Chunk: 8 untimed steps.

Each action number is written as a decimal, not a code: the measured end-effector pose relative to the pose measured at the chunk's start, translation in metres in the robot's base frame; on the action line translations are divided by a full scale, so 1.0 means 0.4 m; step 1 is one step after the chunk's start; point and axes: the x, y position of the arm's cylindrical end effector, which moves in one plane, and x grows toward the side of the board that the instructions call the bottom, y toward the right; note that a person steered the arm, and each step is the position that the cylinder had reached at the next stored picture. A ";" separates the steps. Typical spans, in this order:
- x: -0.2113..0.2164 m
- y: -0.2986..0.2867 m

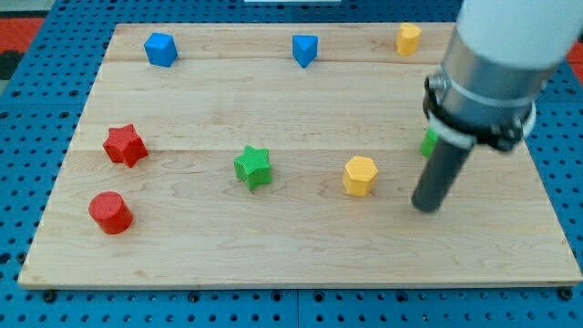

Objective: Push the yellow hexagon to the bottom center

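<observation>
Yellow hexagon (360, 175) mid-board, my tip (425, 208) just right, bare board (301, 246) below, no hand visible.

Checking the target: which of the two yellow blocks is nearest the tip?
The yellow hexagon at mid-board, just left of my tip; the other yellow block sits at the top edge.

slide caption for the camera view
My tip rests right of the yellow hexagon, not touching, on the wooden board.

A pale grey-white cylindrical arm housing (510, 32) fills the view's upper right, ringed below by a black clamp collar (478, 118). From it runs a straight dark rod (442, 173), matte charcoal, ending at my tip (425, 208).
</observation>
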 end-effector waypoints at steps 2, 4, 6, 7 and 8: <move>-0.051 -0.136; 0.024 -0.278; -0.039 -0.247; 0.001 -0.345; 0.015 -0.387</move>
